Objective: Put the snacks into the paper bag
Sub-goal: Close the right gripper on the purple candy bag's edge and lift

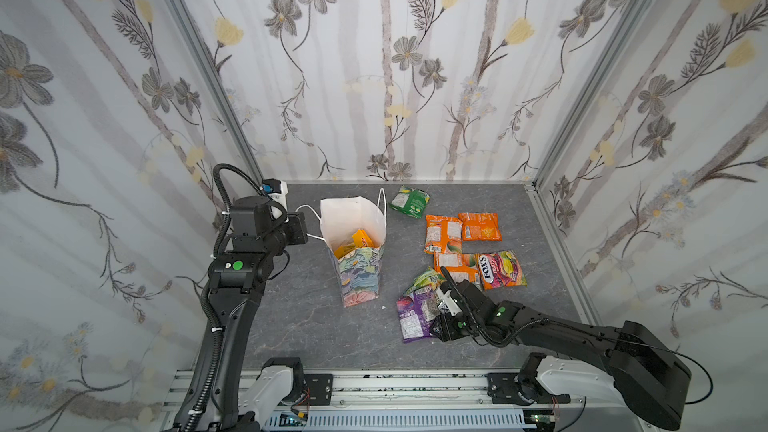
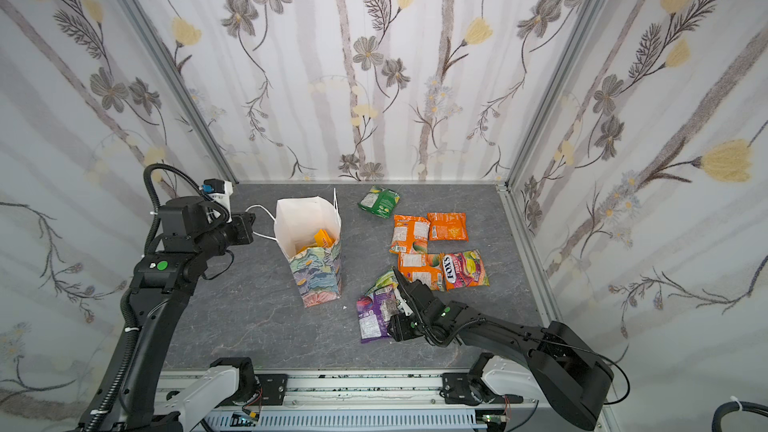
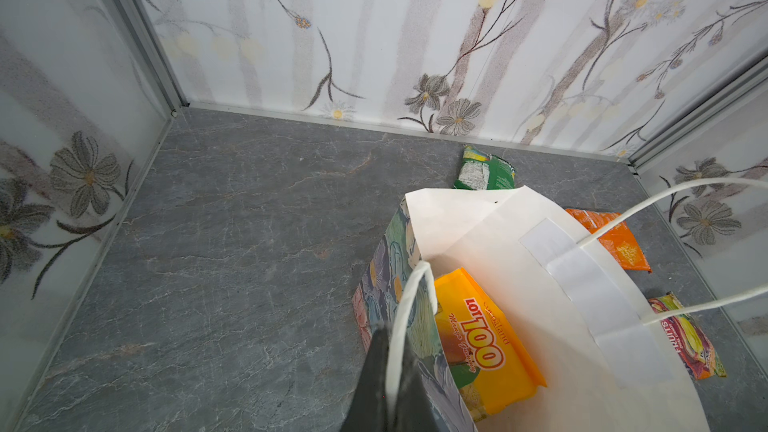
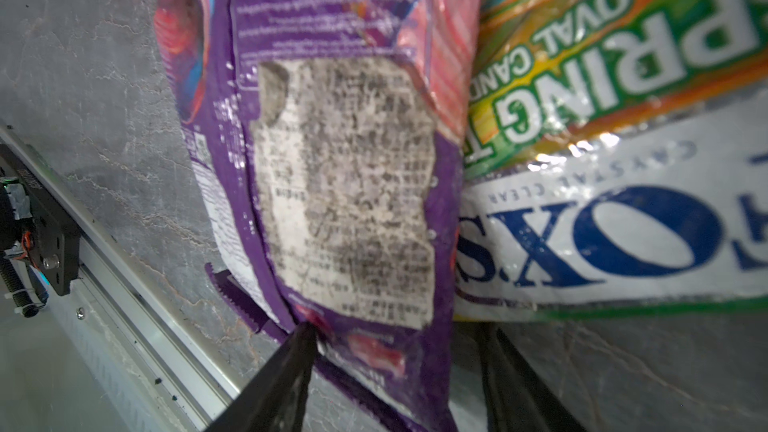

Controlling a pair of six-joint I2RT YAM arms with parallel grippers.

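The paper bag (image 1: 357,272) stands upright and open left of centre, with a yellow packet (image 3: 482,342) inside. My left gripper (image 3: 390,351) is shut on the bag's white cord handle (image 1: 309,218) at its left side. Several snacks lie on the grey floor to the right. A purple packet (image 4: 345,160) lies nearest the front, partly over a green FOX'S packet (image 4: 582,76). My right gripper (image 4: 399,330) is open and low, its fingers on either side of the purple packet's (image 1: 411,317) near edge, and one finger touches it.
Three orange packets (image 1: 442,234), a red and yellow FOX'S packet (image 1: 503,270) and a green packet (image 1: 409,201) by the back wall lie right of the bag. Flowered walls close three sides. A metal rail (image 1: 395,384) runs along the front.
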